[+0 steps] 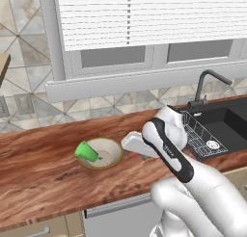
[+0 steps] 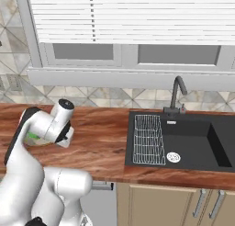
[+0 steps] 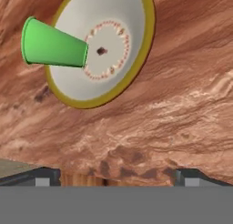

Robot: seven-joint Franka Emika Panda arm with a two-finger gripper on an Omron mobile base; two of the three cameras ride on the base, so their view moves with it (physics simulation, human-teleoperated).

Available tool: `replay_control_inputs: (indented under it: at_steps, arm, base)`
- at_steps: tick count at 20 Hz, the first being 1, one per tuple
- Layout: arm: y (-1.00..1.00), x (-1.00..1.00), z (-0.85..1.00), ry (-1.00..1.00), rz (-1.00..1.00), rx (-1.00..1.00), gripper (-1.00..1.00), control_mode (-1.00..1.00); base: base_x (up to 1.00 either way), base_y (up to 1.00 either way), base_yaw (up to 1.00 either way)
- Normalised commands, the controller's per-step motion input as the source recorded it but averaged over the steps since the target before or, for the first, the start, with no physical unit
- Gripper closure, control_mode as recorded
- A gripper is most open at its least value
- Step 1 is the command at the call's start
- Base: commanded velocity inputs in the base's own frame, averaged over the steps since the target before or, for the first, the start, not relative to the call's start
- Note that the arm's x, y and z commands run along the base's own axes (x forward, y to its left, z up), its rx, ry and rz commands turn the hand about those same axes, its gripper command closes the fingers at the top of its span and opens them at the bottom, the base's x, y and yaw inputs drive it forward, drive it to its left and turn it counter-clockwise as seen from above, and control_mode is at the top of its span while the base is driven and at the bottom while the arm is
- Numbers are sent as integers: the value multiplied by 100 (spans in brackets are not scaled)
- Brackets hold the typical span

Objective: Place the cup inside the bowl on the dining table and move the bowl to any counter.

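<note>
The bowl [image 1: 107, 156] sits on the wood-grain counter [image 1: 43, 173], below the window and well left of the black sink [image 2: 183, 140]. The green cup [image 1: 87, 151] lies tipped on its side in the bowl, its narrow base toward the bowl's middle and its wide mouth leaning out over the left rim.

The tool [image 1: 131, 143] hovers just right of the bowl, above bare counter, touching neither bowl nor cup. Its fingers are spread wide with nothing between them. In the hand view the two fingertips [image 3: 43, 175] stand far apart at the bottom edge, over wood grain, with the bowl and cup beyond them.

A faucet [image 2: 176, 94] rises behind the sink, and a wire rack [image 2: 148, 138] lies in its left basin.
</note>
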Motion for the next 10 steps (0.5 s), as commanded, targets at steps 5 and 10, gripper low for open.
replay_control_inputs:
  at_steps: [5,10]
  arm:
    - [-3,-67,36,-5,0,-6,-100,-100]
    - [-2,-59,38,-7,0,-5,-100,-100]
  base:
    - [0,0,0]
    - [0,0,0]
